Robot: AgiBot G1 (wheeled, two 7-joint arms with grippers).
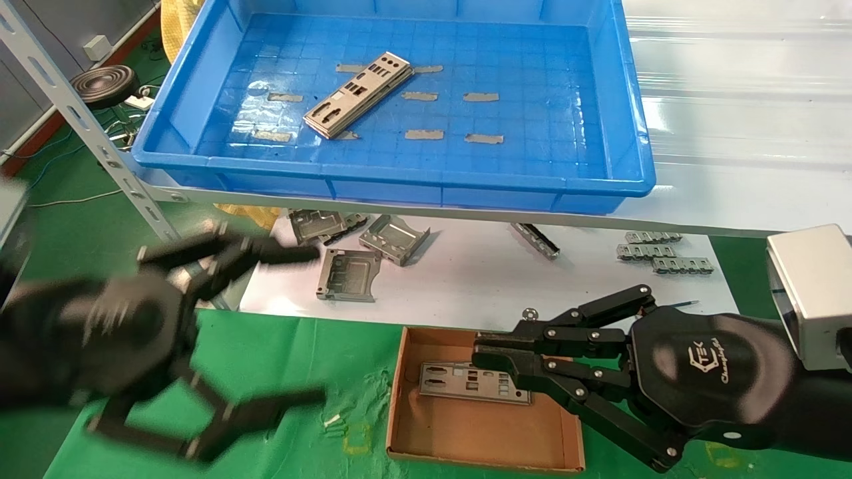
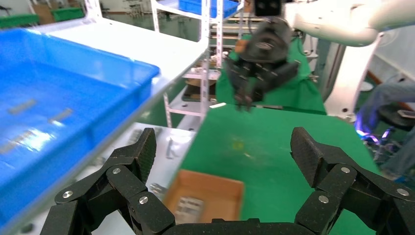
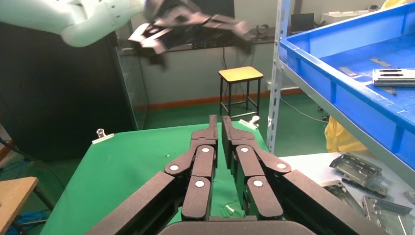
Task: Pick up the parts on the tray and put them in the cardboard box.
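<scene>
With one part (image 1: 474, 382) already lying flat in the cardboard box (image 1: 426, 436) and a stack of parts (image 1: 358, 94) left in the tray (image 1: 413, 183), the job sits between deliveries. The left gripper (image 1: 303, 326) hangs over the green cloth at about nine o'clock from the box, jaws spread wide and empty. The right gripper (image 1: 480, 352) is closed, fingers together, holding nothing, its tips over the box's upper middle. Next, I judge, the left gripper must reach toward twelve o'clock over the tray's rim, line up with the slanted stack and pinch the top plate alone.
</scene>
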